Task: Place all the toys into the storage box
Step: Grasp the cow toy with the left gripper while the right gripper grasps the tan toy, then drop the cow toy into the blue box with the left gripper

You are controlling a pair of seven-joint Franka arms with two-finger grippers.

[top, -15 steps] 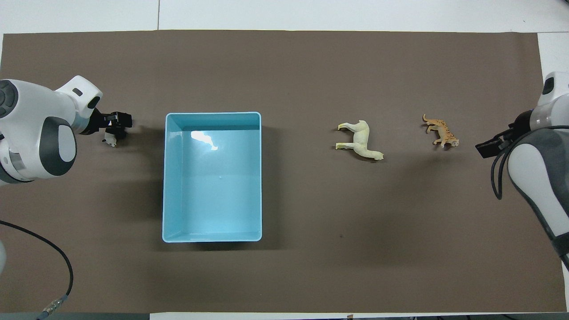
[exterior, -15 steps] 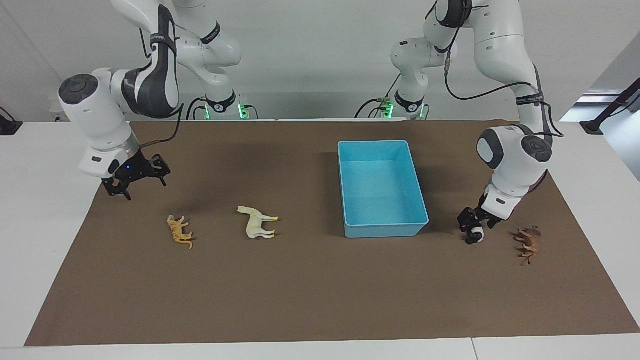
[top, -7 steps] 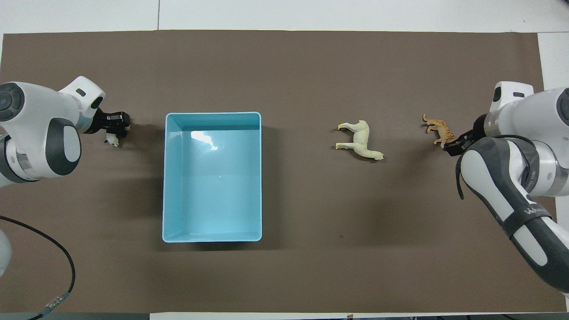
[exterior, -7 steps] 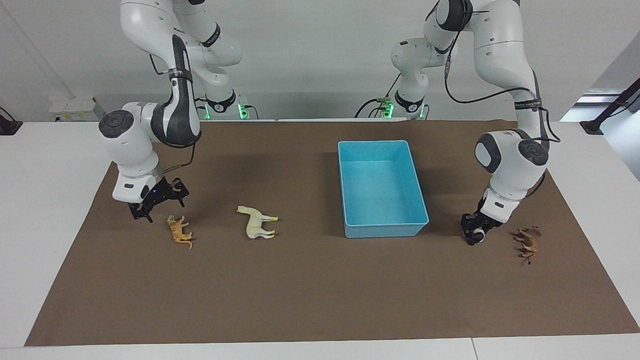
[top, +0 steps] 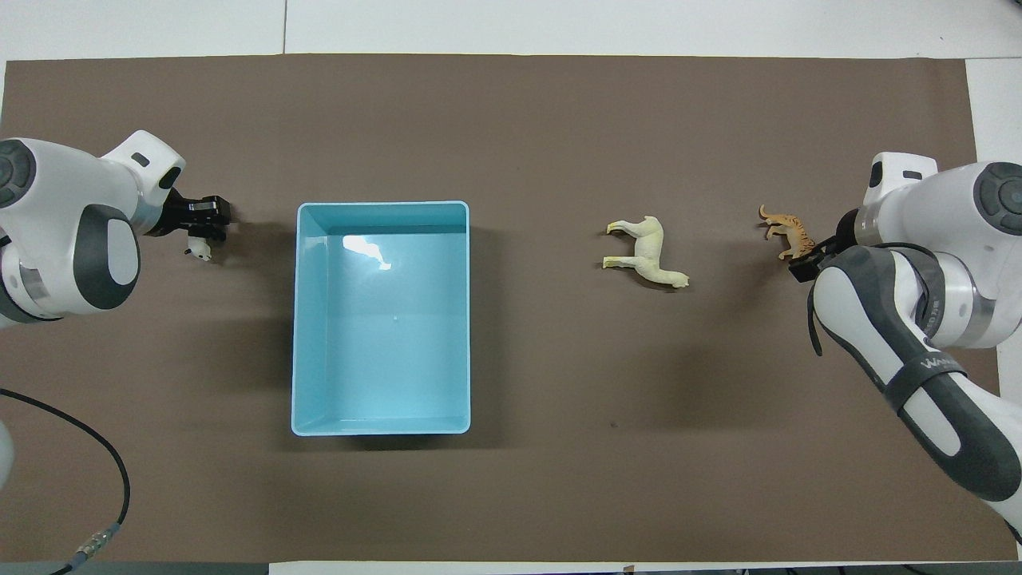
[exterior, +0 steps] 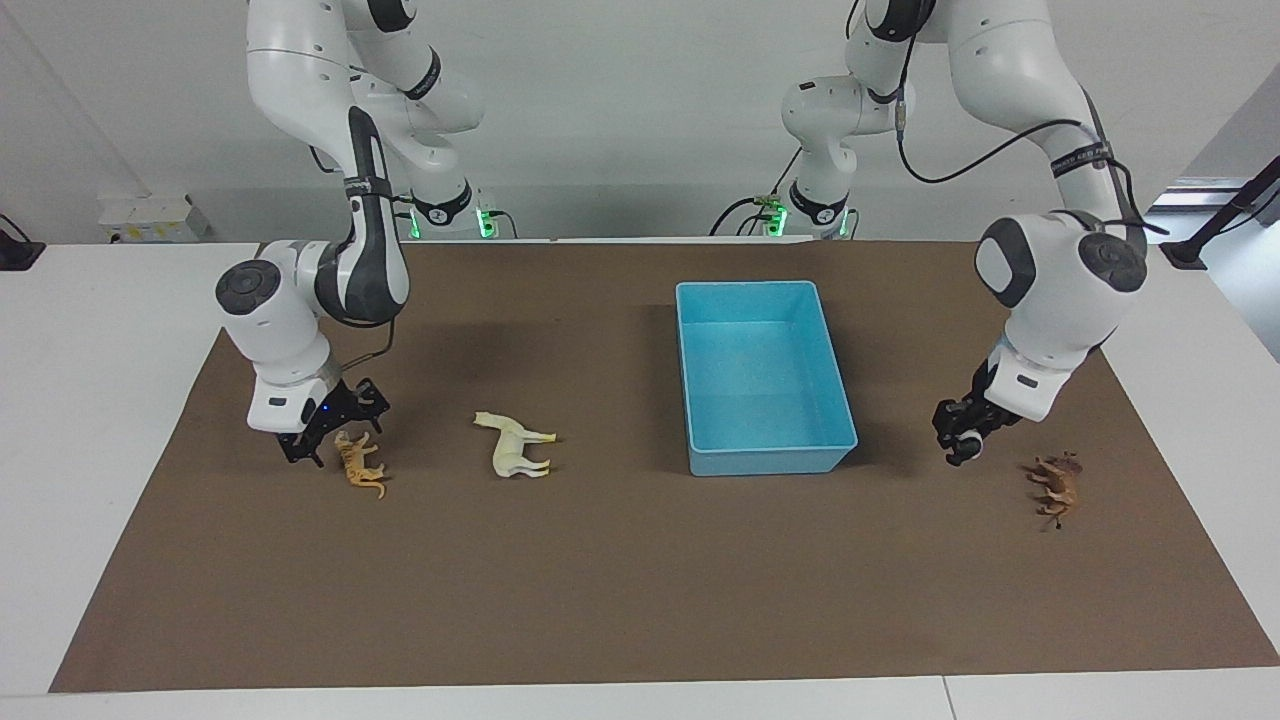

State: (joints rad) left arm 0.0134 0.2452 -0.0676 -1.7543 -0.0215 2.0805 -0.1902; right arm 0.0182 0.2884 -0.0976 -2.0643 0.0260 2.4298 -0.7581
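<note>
The light blue storage box (exterior: 770,460) stands empty on the brown mat; it also shows in the overhead view (top: 382,206). My left gripper (exterior: 960,442) is shut on the black-and-white panda (exterior: 962,459) and holds it just above the mat beside the box, toward the left arm's end; the panda (top: 200,252) hangs under the gripper (top: 201,228) in the overhead view. My right gripper (exterior: 338,435) is open, low over the orange tiger (exterior: 362,468) at its robot-side end. The cream horse (exterior: 515,447) lies between tiger and box. The reddish-brown animal (exterior: 1056,486) lies on the mat near the left gripper.
The brown mat (exterior: 620,580) covers most of the white table. In the overhead view the horse (top: 648,252) and tiger (top: 789,230) show, the right gripper (top: 805,262) is partly hidden by its arm, and the reddish-brown animal is hidden under the left arm.
My right gripper came in and down from the mat's edge to the tiger. My left gripper closed on the panda and lifted it slightly off the mat.
</note>
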